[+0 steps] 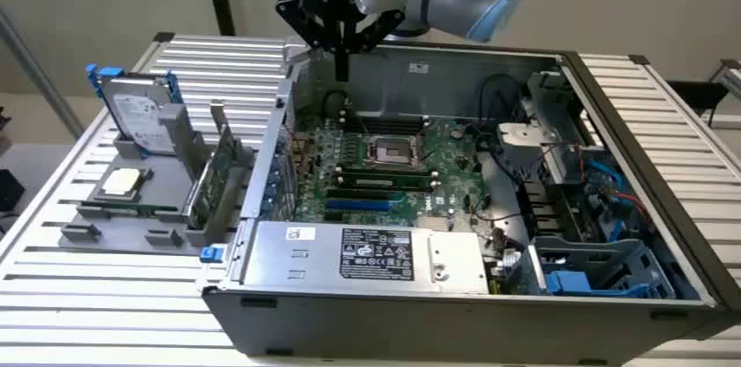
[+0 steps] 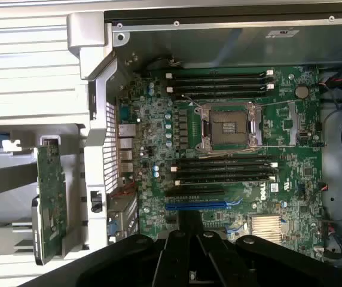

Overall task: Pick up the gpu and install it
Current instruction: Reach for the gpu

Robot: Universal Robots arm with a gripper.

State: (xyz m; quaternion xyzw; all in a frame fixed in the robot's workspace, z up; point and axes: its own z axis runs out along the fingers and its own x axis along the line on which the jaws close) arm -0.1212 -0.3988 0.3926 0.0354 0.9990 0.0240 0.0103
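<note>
- Nearest, the silver power supply lies inside the computer case, against its near wall.
- Behind it, on the case floor, sits the green motherboard with a blue slot.
- Just outside the case wall on the exterior view's left, the gpu stands on its long edge in a grey holder. It is a thin, flat card with a green circuit-board face dotted with small parts, and a silver end bracket rises at its far end.
- Farther from the case, the holder carries a square CPU chip and a hard drive with blue rails.
- Farthest, the gripper hangs above the motherboard, in front of the case's far wall, with its fingers pressed together, holding nothing, well apart from the gpu.
</note>
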